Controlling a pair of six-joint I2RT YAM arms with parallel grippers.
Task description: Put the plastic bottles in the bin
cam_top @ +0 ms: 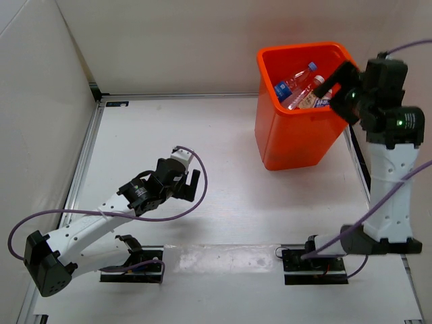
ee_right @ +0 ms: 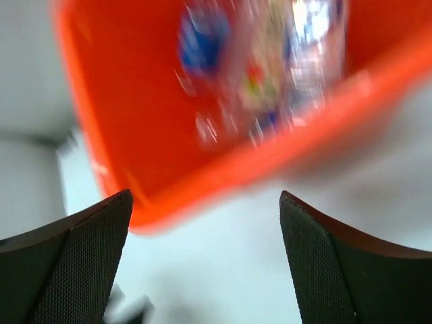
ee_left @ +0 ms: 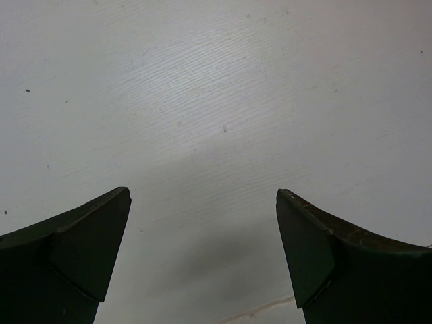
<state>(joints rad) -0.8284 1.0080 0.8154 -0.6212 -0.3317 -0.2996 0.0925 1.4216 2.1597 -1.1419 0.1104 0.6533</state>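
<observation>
The bin is standing on the bench near its far right corner, and the plastic bottles are lying inside it in a loose heap, caps and labels pointing various ways. At least three are showing from above. The heap is overlapping too much for an exact count. The right wrist view is blurring them against the orange wall, so it is adding nothing to the tally.

The right gripper is hanging high at the bin's right rim, by the bench's right edge. Its jaws are standing wide apart with nothing between them.

The left gripper is hovering low over bare bench towards the near left. Its jaws are also standing apart and holding nothing, with only white surface showing beneath.

No bottle is showing anywhere on the bench outside the bin, and neither gripper is carrying one. Judging from that, the task is looking finished or very nearly so, and what is left is probably only drawing the arms clear
</observation>
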